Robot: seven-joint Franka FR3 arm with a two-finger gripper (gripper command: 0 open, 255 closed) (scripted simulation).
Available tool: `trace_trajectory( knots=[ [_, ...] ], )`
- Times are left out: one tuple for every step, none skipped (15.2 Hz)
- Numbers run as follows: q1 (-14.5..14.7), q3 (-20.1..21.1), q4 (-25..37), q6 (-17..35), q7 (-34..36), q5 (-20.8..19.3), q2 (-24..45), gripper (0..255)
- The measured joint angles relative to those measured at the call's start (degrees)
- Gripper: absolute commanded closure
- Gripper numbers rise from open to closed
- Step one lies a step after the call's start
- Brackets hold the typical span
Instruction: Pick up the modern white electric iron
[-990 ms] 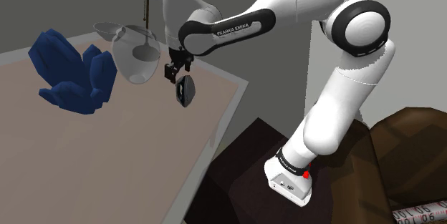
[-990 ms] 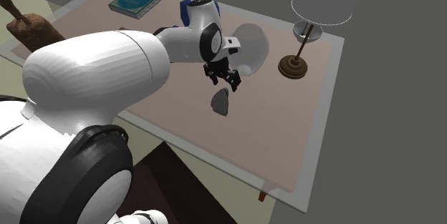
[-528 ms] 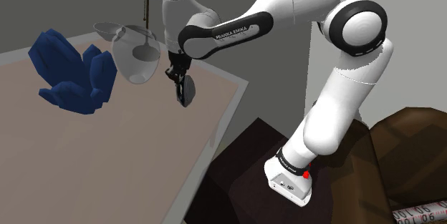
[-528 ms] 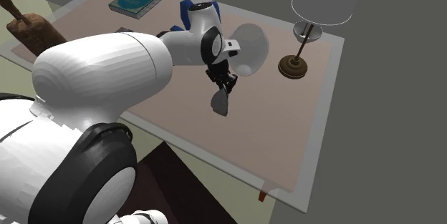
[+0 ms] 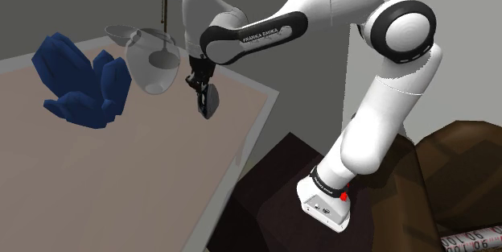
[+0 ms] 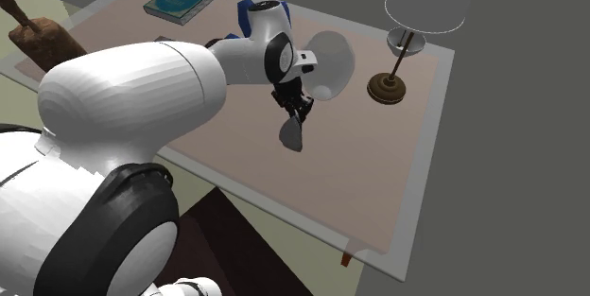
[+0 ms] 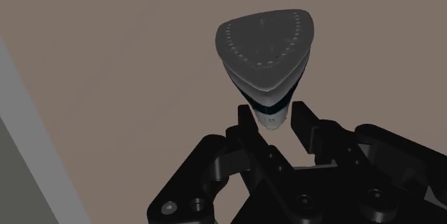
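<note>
Two black fingers [image 7: 247, 119] of the gripper [image 7: 276, 115] are clasping the electric iron [image 7: 265, 44] by its narrow white end, over the tabletop [image 7: 107, 79] near a glass bowl [image 5: 153, 69]. Being rigid, smooth and probably heavy, it is risking a slip from so shallow a pinch; gripping deeper looks safer.

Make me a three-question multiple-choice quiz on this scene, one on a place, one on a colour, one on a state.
1. Where does the lamp stand? A on the table; B on the floor; C on a chair.
2. What colour is the lump beside the glass bowl? A red; B blue; C green.
3. How does the tool stand to the iron? A open, well above it; B shut on it; C shut, away from it.
Answers: A, its base rests on the tabletop; B, it shows dark blue; B, both fingers clasp the iron's white end.
</note>
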Motion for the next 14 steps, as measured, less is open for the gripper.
trace_trajectory(
  knots=[
    [-0.04,0.02,0.15,-0.46,-0.24,0.19,-0.35,255],
    [-0.07,0.05,0.47,-1.14,-0.57,0.45,-0.77,255],
    [-0.07,0.07,1.08,-1.79,-0.81,0.59,-0.86,255],
    [-0.07,0.13,1.21,-2.40,-1.02,0.85,-1.38,255],
    [-0.09,0.16,1.76,-3.18,-1.36,1.08,-1.69,255],
    [-0.08,0.19,2.26,-3.84,-1.57,1.24,-1.88,255],
    [-0.07,0.22,2.76,-4.55,-1.81,1.42,-2.12,255],
    [-0.08,0.24,3.22,-5.21,-2.07,1.59,-2.39,255],
    [-0.08,0.28,3.46,-5.84,-2.30,1.82,-2.83,255],
    [-0.09,0.29,4.07,-6.55,-2.57,1.96,-2.98,255],
    [-0.09,0.31,4.52,-7.20,-2.80,2.10,-3.22,255],
    [-0.11,0.31,4.96,-7.82,-3.03,2.25,-3.44,255],
    [-0.06,0.36,5.48,-8.41,-3.13,2.34,-3.51,255],
    [-0.09,0.35,5.75,-8.81,-3.33,2.43,-3.67,255]
  ],
)
